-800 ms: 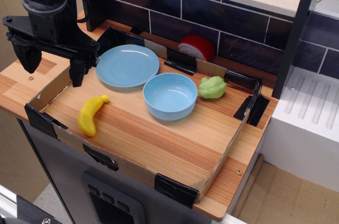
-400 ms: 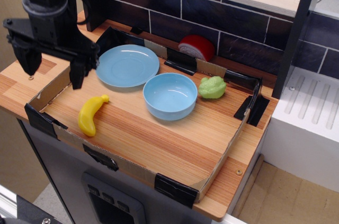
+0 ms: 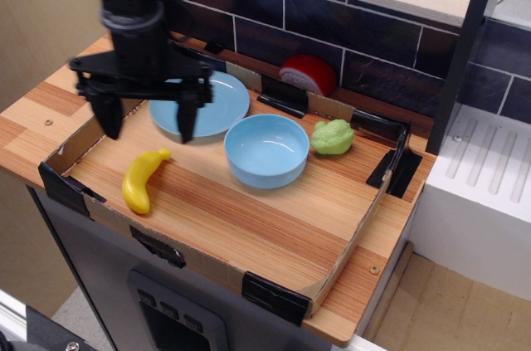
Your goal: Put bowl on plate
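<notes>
The light blue bowl (image 3: 266, 150) stands upright in the middle of the wooden tray, empty. The flat light blue plate (image 3: 217, 102) lies just behind and left of it, partly hidden by my arm. My gripper (image 3: 148, 124) hangs open and empty above the plate's left front edge, its two black fingers (image 3: 187, 119) spread wide. It is to the left of the bowl and apart from it.
A yellow banana (image 3: 143, 179) lies at the front left, just below the gripper. A green toy vegetable (image 3: 332, 137) sits right of the bowl. A red object (image 3: 308, 74) stands by the dark tiled back wall. A low cardboard wall (image 3: 353, 243) rims the tray.
My gripper has moved right, from beside the tray's left edge to over the plate's left front part. It stays open. The bowl, plate and banana have not moved.
</notes>
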Motion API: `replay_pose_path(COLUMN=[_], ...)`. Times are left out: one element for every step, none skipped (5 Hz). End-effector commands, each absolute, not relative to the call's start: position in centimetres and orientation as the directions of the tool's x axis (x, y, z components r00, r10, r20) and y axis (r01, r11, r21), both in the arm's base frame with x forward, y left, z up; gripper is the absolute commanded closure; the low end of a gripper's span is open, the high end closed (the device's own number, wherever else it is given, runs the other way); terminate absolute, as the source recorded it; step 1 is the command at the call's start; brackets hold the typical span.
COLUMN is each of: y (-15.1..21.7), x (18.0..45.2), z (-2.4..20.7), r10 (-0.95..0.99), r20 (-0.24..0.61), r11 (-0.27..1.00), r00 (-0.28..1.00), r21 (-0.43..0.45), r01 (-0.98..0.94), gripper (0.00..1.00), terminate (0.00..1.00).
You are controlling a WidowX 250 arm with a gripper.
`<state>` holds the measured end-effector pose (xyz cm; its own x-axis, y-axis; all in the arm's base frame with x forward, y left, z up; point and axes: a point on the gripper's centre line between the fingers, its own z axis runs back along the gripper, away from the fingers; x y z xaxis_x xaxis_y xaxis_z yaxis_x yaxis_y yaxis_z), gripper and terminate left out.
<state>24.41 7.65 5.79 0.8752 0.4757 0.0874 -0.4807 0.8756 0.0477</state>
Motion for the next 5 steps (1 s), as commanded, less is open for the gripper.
replay_pose_path(y=[4.6, 3.7, 3.4, 4.0, 4.2], x=[27.2, 27.6, 28.1, 28.3, 28.2], z=[6.2, 5.7, 4.2, 3.2, 2.7], r10=[0.598, 0.651, 0.639, 0.657, 0.655], r20=[0.195, 0.247, 0.272, 0.281, 0.261], r11=[0.798, 0.751, 0.753, 0.733, 0.737], r00=[0.778, 0.718, 0.72, 0.699, 0.709], r21=[-0.053, -0.069, -0.027, -0.024, -0.015], r01=[-0.6, -0.657, -0.658, -0.679, -0.676], gripper=[0.0, 0.0, 0.0, 0.0, 0.0], terminate=[0.0, 0.0, 0.0, 0.0, 0.0])
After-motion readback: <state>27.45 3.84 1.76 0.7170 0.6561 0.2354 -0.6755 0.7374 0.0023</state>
